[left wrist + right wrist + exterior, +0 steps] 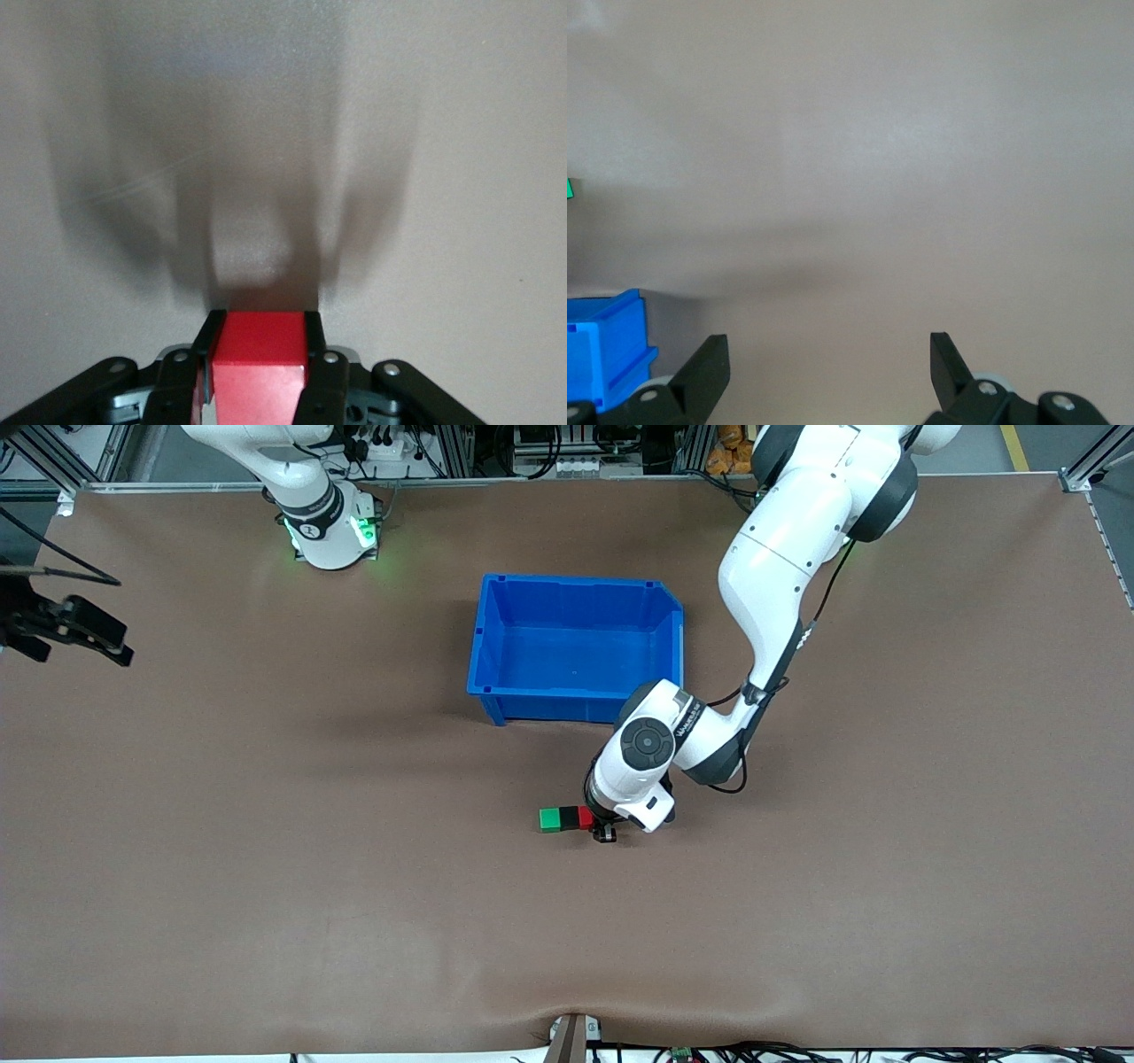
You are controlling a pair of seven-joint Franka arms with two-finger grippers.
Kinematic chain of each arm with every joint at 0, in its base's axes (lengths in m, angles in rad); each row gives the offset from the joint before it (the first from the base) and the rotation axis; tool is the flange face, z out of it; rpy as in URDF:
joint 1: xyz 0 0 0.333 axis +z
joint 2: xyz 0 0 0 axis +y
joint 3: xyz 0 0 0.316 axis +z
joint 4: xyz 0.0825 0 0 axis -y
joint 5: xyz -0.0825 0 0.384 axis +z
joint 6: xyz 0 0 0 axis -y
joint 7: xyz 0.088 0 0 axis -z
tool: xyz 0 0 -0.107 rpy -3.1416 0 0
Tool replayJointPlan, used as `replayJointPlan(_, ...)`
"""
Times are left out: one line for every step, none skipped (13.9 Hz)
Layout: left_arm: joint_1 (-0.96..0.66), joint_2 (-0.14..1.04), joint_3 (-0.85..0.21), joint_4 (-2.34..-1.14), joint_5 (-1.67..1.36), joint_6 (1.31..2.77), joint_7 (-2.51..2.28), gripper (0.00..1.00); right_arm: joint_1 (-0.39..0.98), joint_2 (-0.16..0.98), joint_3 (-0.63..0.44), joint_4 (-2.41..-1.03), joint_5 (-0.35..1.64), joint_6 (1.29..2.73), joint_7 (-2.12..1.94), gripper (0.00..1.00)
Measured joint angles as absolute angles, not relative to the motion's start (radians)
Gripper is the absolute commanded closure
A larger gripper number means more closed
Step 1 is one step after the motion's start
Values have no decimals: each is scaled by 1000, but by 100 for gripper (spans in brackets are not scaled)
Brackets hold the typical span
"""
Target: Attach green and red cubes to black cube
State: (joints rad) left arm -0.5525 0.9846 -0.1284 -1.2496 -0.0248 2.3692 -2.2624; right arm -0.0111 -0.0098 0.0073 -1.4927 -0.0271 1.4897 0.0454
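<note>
Brown desk [266, 886], both arms in view from the front camera.

The left gripper [604, 825] was down at desk level, nearer the front camera than the blue bin [576, 646]. Its jaws were closed on the red cube [586, 817]; in the left wrist view the red cube [257, 367] sat clamped between the two black fingers [312, 354], one pressed against each side face. The left gripper [258, 376] filled only the edge of that picture, with bare desk surface [443, 177] and soft shadows ahead of it.

A row of three cubes lay on the desk, side by side and touching: the green cube [549, 818] toward the right arm's end, the black cube [569, 817] in the middle, and the red cube at the end held by the left gripper. Row sat near the bin, nearer the front camera than it.

The right arm was moving. The right gripper [66, 629] hung at the right arm's end of the desk, well apart from the cubes. In the right wrist view the right gripper [828, 372] had its jaws wide apart, nothing between them; a corner of the bin [607, 350] and a sliver of the green cube [570, 188] showed at the picture's edge.
</note>
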Motion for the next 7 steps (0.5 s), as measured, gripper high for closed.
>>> replayJointPlan(-553,985,-128,-1250,-25,2369,-2262,40,-11,-9,6,-1489,-27,1474,30,0)
replayJointPlan(-553,985,-128,-1250,-25,2369,-2262,0,-11,-8,6,-1489,-27,1468,18,0)
replayJointPlan(-554,986,-129,-1250,-25,2364,-2262,0,-11,-6,7,-1489,-27,1468,9,0)
replayJointPlan(-556,988,-129,-1250,-25,2362,-2262,0,-11,-5,7,-1489,-27,1466,7,0)
replayJointPlan(-559,988,-129,-1250,-25,2354,-2260,0,-11,-4,7,-1489,-27,1464,5,0)
replayJointPlan(-562,988,-129,-1247,-25,2336,-2254,0,-11,-3,6,-1489,-27,1462,2,0)
replayJointPlan(-564,986,-130,-1239,-25,2314,-2242,0,-12,-3,5,-1489,-26,1461,-4,0)
